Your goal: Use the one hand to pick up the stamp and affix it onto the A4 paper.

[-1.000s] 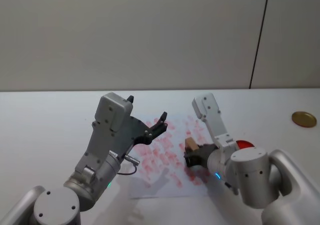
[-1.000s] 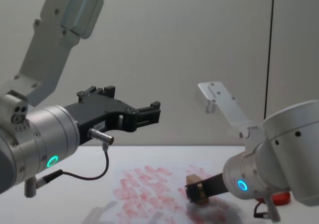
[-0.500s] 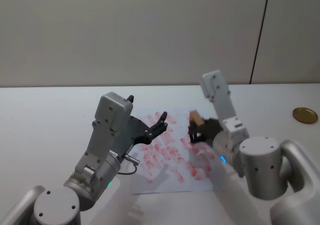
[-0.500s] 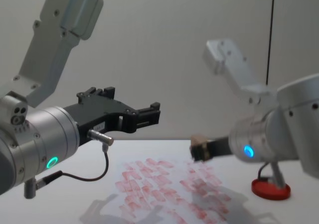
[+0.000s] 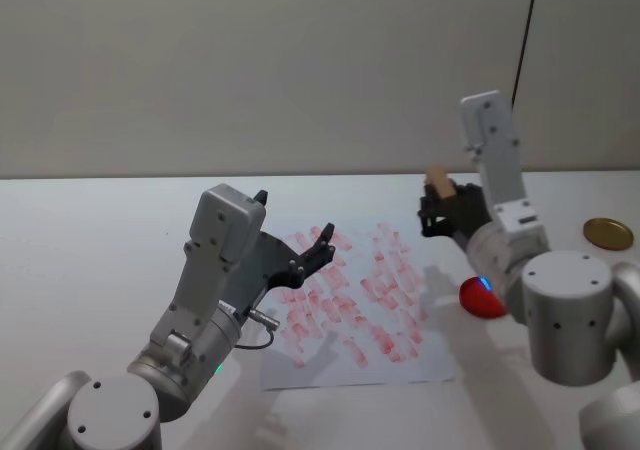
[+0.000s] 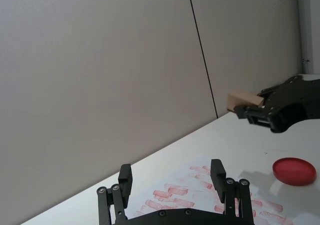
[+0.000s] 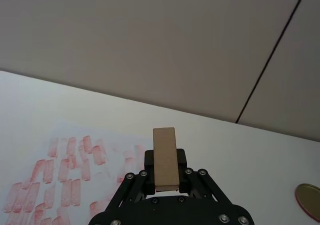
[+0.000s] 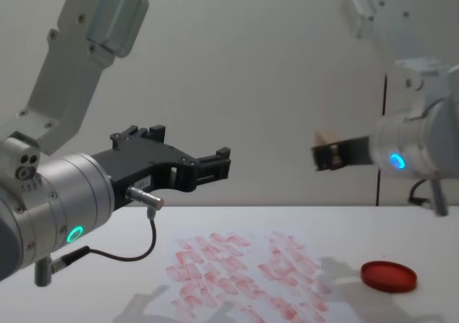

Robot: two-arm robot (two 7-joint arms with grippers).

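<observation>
Right black two-finger tool [image 5: 430,213] clamps small tan wooden stamp block [image 5: 437,182] by its sides, high at upper right, off the red-printed white paper sheet [image 5: 350,310]; judged light, rigid; left tool [image 6: 171,172] gapes wide, idle centre-left.

Watching from here, I can't read the printing face of the stamp [image 5: 437,182], because the right gripper [image 5: 441,213] covers its lower end. The left arm [image 5: 215,290] hides part of the left edge of the A4 paper [image 5: 395,300], and the right arm [image 5: 560,315] overlaps the red ink pad [image 5: 476,299].
</observation>
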